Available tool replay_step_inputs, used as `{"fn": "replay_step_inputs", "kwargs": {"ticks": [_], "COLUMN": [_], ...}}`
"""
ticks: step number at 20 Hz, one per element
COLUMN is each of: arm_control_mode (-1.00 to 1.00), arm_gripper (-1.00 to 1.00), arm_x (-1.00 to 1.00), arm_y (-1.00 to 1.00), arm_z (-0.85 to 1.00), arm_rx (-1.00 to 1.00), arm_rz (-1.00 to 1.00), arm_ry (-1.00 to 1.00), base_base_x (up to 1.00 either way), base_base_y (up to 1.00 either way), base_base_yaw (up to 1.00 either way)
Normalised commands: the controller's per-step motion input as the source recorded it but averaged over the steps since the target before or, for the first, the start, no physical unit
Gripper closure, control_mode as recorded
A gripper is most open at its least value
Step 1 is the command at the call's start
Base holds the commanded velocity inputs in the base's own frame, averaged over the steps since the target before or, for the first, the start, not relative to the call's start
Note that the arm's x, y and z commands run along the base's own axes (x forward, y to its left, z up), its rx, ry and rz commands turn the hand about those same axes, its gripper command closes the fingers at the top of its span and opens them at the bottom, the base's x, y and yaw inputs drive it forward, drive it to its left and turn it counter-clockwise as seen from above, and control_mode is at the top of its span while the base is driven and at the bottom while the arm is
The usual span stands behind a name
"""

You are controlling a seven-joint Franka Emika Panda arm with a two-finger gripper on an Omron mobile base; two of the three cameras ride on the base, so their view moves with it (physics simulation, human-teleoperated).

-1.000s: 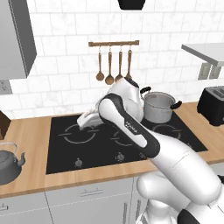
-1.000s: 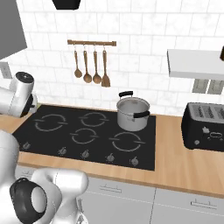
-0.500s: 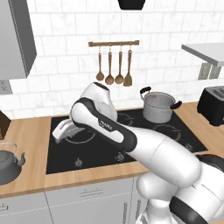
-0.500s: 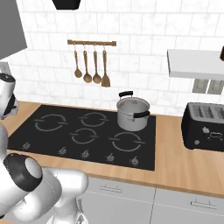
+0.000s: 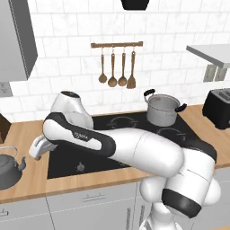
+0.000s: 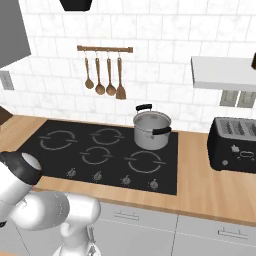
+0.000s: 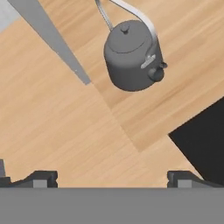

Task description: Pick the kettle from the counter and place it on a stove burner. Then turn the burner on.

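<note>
The kettle (image 5: 9,168), squat and dark grey with a thin arched handle, stands on the wood counter (image 5: 27,130) at the far left, beside the black cooktop. My gripper (image 5: 36,152) hangs over the counter just right of it, near the cooktop's left edge. In the hand view the kettle (image 7: 131,54) lies ahead and apart from my gripper (image 7: 113,179). The fingertips (image 7: 41,178) stand wide apart, open, with bare counter (image 7: 65,131) between them. The wide stove burner (image 6: 60,140) ring is at the cooktop's back left.
A shiny pot (image 6: 151,131) sits on the cooktop's (image 6: 165,180) back right. A black toaster (image 6: 235,145) stands on the counter to the right. Wooden utensils (image 6: 105,75) hang on a wall rail. Knob marks (image 6: 125,180) line the cooktop's front. A grey cabinet (image 5: 15,40) hangs upper left.
The arm has swung left from above the cooktop to the counter beside the kettle, and the hand has dropped lower. The jaws stayed open. The kettle and pot have not moved.
</note>
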Motion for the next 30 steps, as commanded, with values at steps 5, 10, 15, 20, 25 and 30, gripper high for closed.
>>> {"fn": "replay_step_inputs", "kwargs": {"ticks": [5,10,15,20,25,30], "arm_control_mode": [-1.00,-1.00,-1.00,-1.00,-1.00,-1.00], "arm_gripper": [-1.00,-1.00,-1.00,-1.00,-1.00,-1.00], "arm_x": [0.01,0.04,0.25,0.41,0.45,0.35], "arm_y": [0.28,0.11,0.17,0.22,0.39,0.40], "arm_z": [0.00,-0.05,-0.25,-0.16,-0.10,-0.08], "arm_rx": [-0.02,0.00,0.00,0.00,0.00,0.00], "arm_rz": [-0.01,0.00,0.07,0.11,0.09,0.05], "arm_ry": [-0.01,-0.02,0.00,0.00,0.02,0.03], "base_base_x": [0.00,0.00,0.00,0.00,0.00,0.00], "base_base_y": [0.00,0.00,0.00,0.00,0.00,0.00], "base_base_yaw": [0.00,0.00,0.00,0.00,0.00,0.00]}}
